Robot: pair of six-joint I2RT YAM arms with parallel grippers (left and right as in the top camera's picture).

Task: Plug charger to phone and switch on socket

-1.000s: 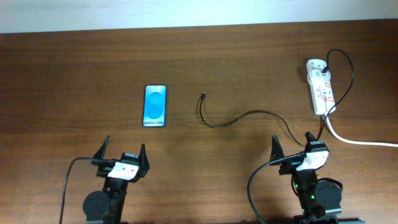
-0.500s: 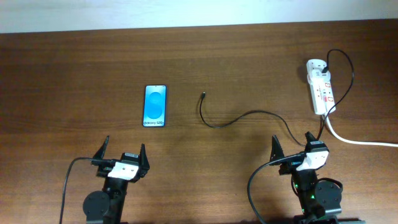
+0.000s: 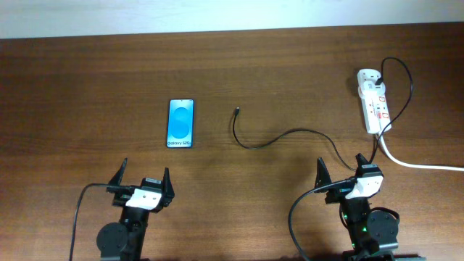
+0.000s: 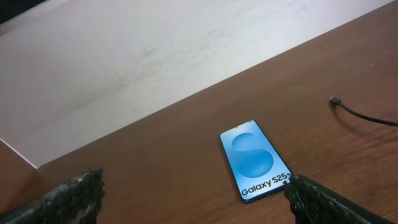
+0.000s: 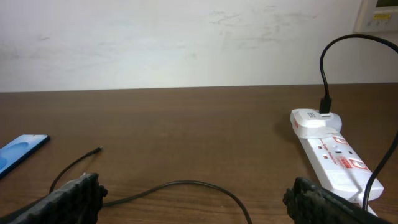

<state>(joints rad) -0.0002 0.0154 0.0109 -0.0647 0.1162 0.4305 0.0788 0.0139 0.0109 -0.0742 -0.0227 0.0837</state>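
The phone (image 3: pixel 181 123) lies flat on the brown table at centre left, blue screen up; it also shows in the left wrist view (image 4: pixel 255 159) and at the left edge of the right wrist view (image 5: pixel 18 151). The charger (image 3: pixel 279 138), a thin black cable, runs from the socket (image 3: pixel 374 101) at the far right to its free plug tip (image 3: pixel 236 111) right of the phone. The tip shows in both wrist views (image 4: pixel 334 100) (image 5: pixel 98 150). The socket also shows in the right wrist view (image 5: pixel 329 155). My left gripper (image 3: pixel 141 177) and right gripper (image 3: pixel 339 167) are open and empty near the front edge.
A thick white cord (image 3: pixel 420 165) leaves the socket toward the right edge. A pale wall (image 5: pixel 186 43) rises behind the table's far edge.
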